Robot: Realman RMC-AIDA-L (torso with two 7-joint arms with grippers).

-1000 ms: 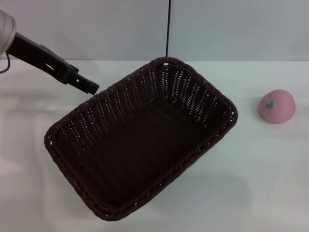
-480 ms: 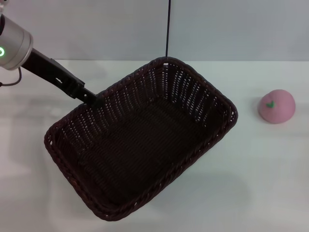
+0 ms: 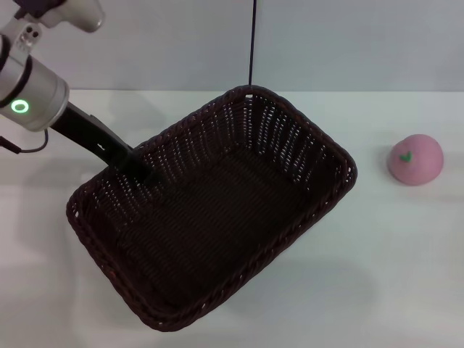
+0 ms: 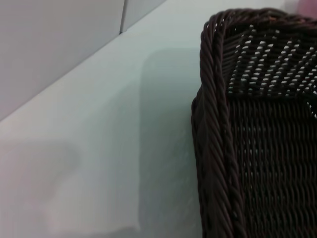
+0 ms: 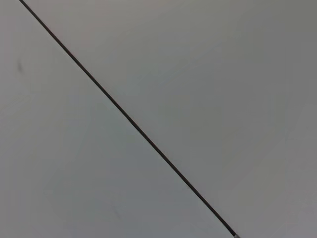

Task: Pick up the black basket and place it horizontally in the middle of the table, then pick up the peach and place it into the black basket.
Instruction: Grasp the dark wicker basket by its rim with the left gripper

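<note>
1. On the wide white table (image 3: 406, 275), our big dark woven wicker basket (image 3: 217, 217) sits diagonal, not yet horizontal.
2. Left gripper (image 3: 148, 174) reaches its rim; we can't tell its fingers.
3. Small pink toy peach (image 3: 415, 159) waits well apart.

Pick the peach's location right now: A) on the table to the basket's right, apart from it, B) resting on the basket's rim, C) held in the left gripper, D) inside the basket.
A: the peach sits on the bare table, clear of the basket, while the left gripper is at the basket's far-left rim.
</note>
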